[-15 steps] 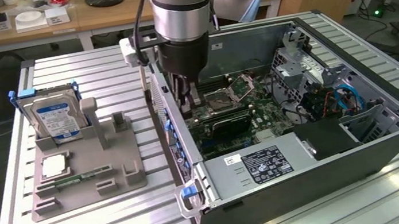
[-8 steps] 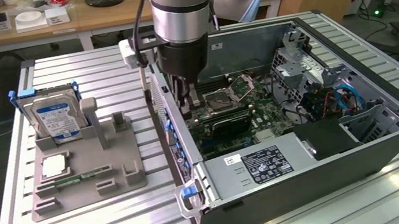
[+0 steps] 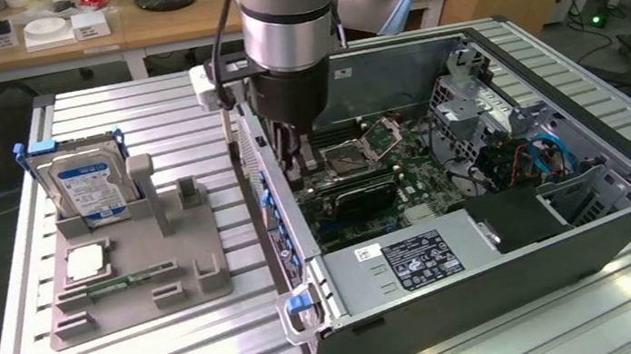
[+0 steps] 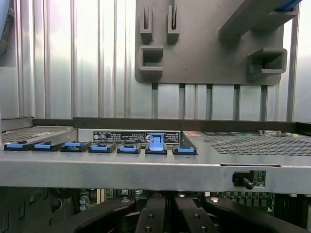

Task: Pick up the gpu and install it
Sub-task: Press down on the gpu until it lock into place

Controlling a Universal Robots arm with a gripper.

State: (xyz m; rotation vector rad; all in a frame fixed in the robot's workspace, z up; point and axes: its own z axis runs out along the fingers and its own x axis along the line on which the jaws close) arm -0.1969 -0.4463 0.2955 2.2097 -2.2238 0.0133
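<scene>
Fingers of your gripper sit close together, down inside the open computer case by its rear wall. They do not grip the gpu, and you cannot tell where it is. Beside the case, the grey fixture tray carries a hard drive.

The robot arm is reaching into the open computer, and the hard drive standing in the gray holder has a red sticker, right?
No: the exterior view shows a blue sticker, not red. The hard drive does stand in the gray holder, and the arm reaches into the open computer.
</scene>
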